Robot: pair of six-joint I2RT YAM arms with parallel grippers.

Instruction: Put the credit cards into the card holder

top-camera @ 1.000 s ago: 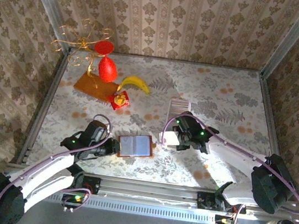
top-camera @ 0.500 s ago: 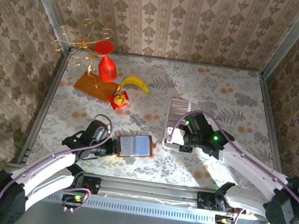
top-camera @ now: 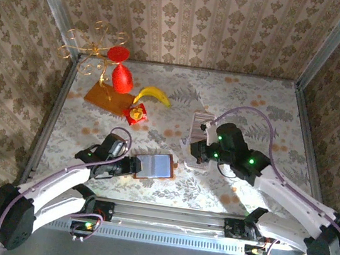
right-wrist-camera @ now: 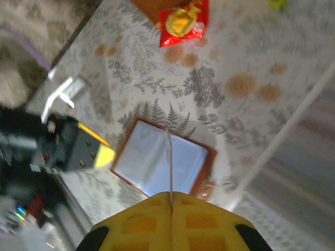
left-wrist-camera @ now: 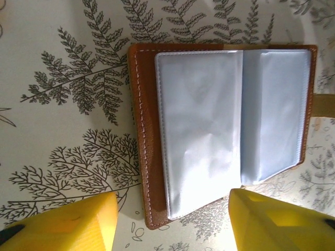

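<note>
- The left gripper (left-wrist-camera: 172, 206) has spread its jaws over the last second. A second ago they were nearly closed at the wallet's left edge. Now the yellow fingers stand wide apart, and in the left wrist view they pinch nothing.
- The wallet (top-camera: 154, 165) lies where it was, flat on the table in front of the left arm. It is spread open with its pale blue-grey pockets facing up.
- The right gripper (right-wrist-camera: 171, 197) is clamped tight on one card (right-wrist-camera: 169, 157), which shows edge-on. The right arm has swung round since a second ago, and in the right wrist view the card now points down toward the open wallet.
- The strip of cards (top-camera: 203, 121) lies just behind that gripper, still to be loaded.
- My reading is that the wallet is now unsteadied, so it may skid when the card is pushed into a pocket.
</note>
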